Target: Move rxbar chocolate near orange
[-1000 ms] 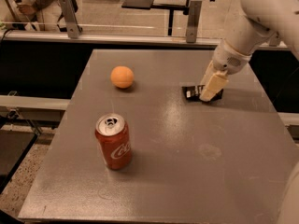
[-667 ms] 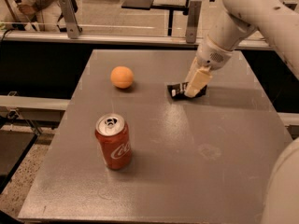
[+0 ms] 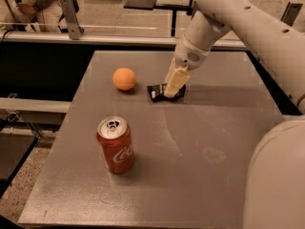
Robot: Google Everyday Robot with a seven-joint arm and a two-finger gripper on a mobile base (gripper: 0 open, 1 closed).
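The end effector [image 3: 170,93] stands low over the grey bench [image 3: 217,128], a little toward 12 o'clock from the bench's middle. Its pale fingers [image 3: 175,80] point down and slightly toward 7 o'clock. They come down onto the rxbar chocolate [image 3: 156,90] and appear to be closed narrowly on its 3 o'clock end, though the contact itself is partly hidden by the fingers. The bar lies flat on the bench in its black wrapper, with a bit of white lettering showing at its 9 o'clock end. The orange [image 3: 124,78] sits on the bench at about 10 o'clock from the bar, near it but not touching, with a strip of bare bench between them. A red soda can [image 3: 116,145] stands upright with its opened top showing, at about 7 o'clock from the bar and well apart from both bar and fruit. The white arm [image 3: 224,18] reaches in from 2 o'clock, and a large rounded part of the robot [image 3: 279,180] fills the 4 o'clock corner of the view. Beyond the bench's far edge runs a metal rail [image 3: 119,39].
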